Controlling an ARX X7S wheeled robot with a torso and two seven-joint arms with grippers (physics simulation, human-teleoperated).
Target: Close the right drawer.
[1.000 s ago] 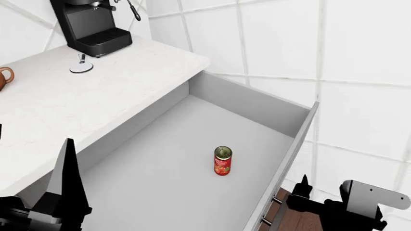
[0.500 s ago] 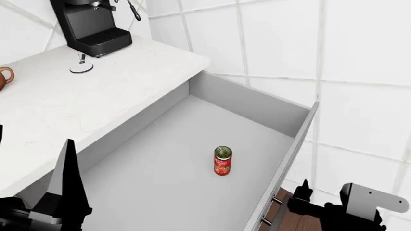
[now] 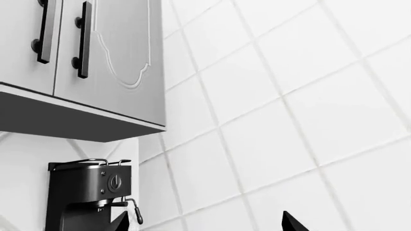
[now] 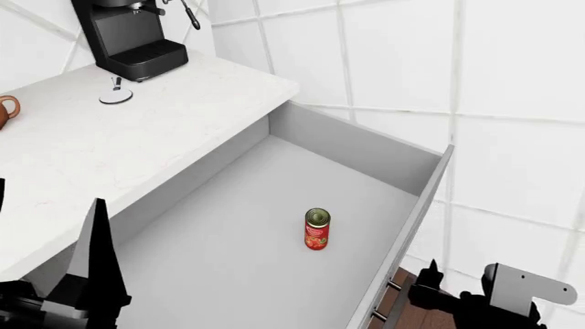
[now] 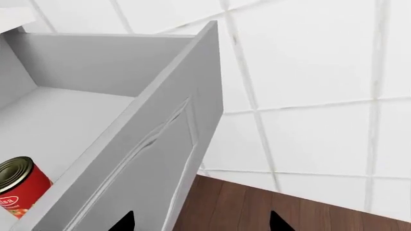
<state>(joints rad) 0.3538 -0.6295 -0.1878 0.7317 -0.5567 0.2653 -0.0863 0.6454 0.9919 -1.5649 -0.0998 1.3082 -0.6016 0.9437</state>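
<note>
Right gripper (image 4: 437, 284), fingertips spread apart, hovers just outside the moulded front of the deep light-grey right drawer (image 4: 413, 223), which stands pulled out beneath the white countertop (image 4: 137, 137); inside stands one red tomato can (image 4: 316, 229). Left gripper (image 4: 87, 274): open.

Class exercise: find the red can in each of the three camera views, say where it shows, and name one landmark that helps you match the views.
Head view: the red can lies on the floor of the open right drawer, near the drawer front.
Right wrist view: the can shows at the picture's edge, behind the drawer front.
Left wrist view: not in it.
Shared landmark: the drawer front.
</note>
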